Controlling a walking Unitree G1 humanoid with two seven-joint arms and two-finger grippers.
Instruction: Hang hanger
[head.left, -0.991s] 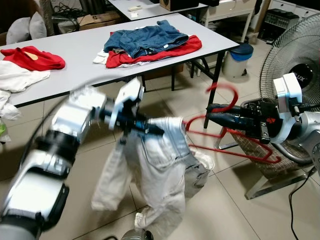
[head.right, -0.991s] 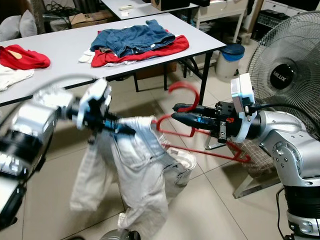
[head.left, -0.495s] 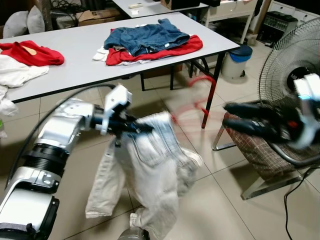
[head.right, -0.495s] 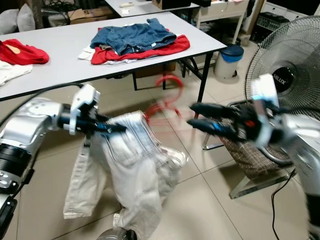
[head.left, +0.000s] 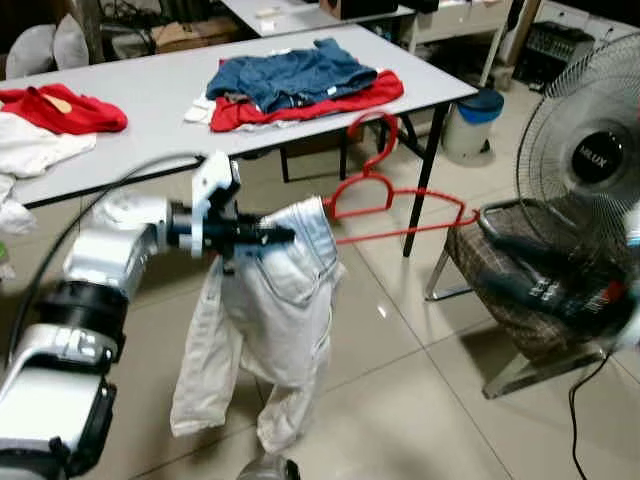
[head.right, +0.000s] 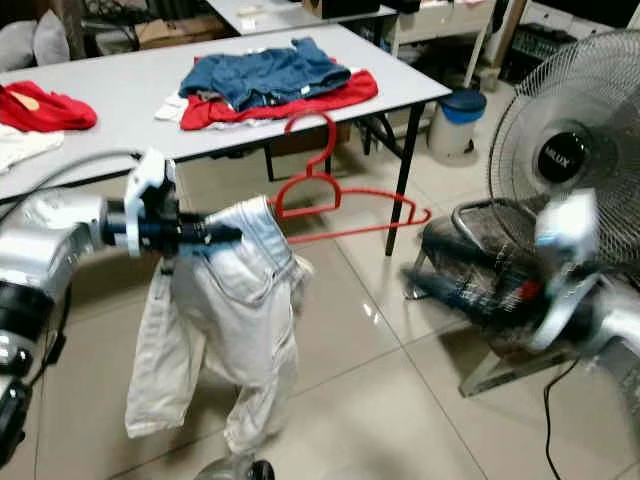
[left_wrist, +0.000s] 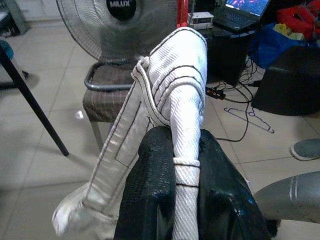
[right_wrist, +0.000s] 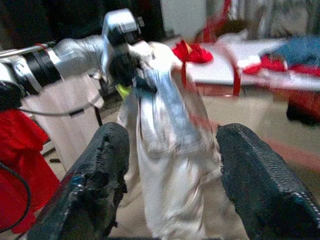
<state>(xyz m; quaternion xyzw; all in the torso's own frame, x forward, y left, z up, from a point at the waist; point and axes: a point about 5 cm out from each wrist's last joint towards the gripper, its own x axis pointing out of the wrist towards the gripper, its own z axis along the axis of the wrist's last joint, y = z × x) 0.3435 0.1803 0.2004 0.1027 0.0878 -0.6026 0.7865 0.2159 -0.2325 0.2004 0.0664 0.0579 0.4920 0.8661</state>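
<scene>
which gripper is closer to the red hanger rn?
Left. The left gripper clamps the white jeans that the red hanger is threaded into; the right gripper, open, is off to the hanger's right, apart.

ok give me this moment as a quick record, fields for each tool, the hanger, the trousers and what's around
left tool: shut on the waistband of the pale white denim trousers, held up above the tiled floor
right tool: open, blurred, low by the fan, holding nothing
red plastic hanger: threaded into the trousers' waistband, sticking out towards the table leg, hook up
surroundings: grey folding table with a blue and red clothes pile, standing fan, checked chair
</scene>
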